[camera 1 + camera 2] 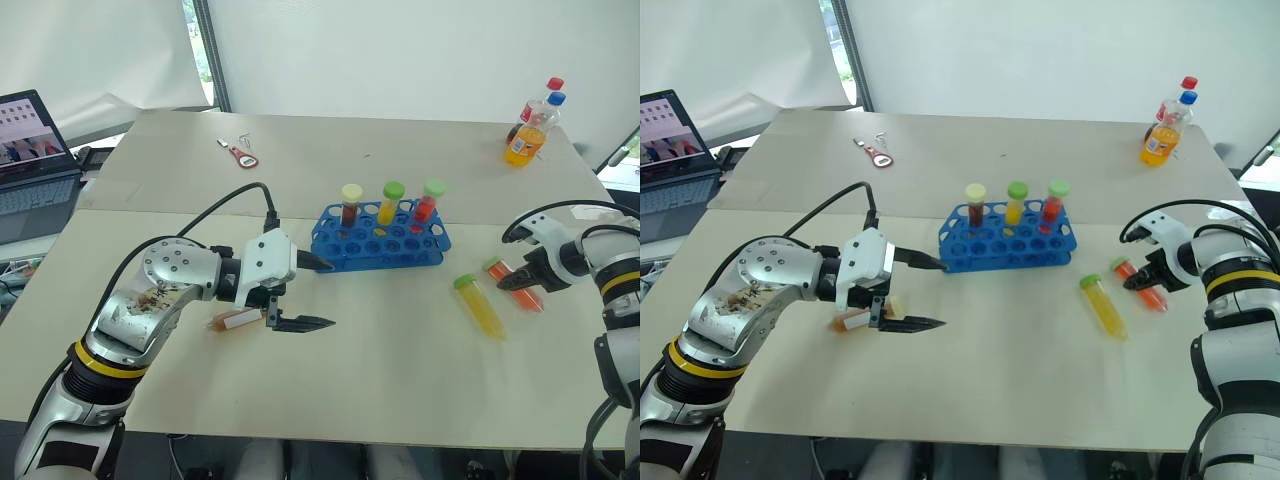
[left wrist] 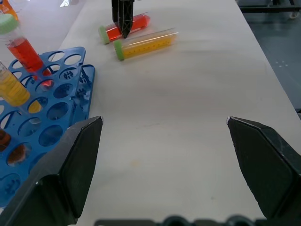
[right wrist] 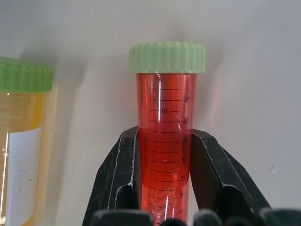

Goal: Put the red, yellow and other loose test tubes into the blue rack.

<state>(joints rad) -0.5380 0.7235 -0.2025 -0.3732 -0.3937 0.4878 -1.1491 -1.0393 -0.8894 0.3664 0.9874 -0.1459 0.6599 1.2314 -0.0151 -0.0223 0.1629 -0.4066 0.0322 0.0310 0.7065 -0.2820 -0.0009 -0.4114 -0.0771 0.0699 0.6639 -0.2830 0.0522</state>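
On the pale worktop, head views: blue rack near the middle, with three capped tubes upright in its far row. Right of the rack, lying flat: yellow tube with green cap, and just beyond it the red tube, clamped between the jaws of the right gripper. Left of the rack, left gripper, jaws spread wide and empty, one tip close to the rack's near-left corner. Beneath that gripper, a brown tube with white label, flat on the worktop. Far right of the rack, two drink bottles; far left, a laptop.

From the left wrist: both black fingers far apart over bare worktop, rack beside them, red and yellow tubes lying side by side further off.

From the right wrist: red tube with green cap pinched at mid-body between the two fingers; yellow tube just beside it.
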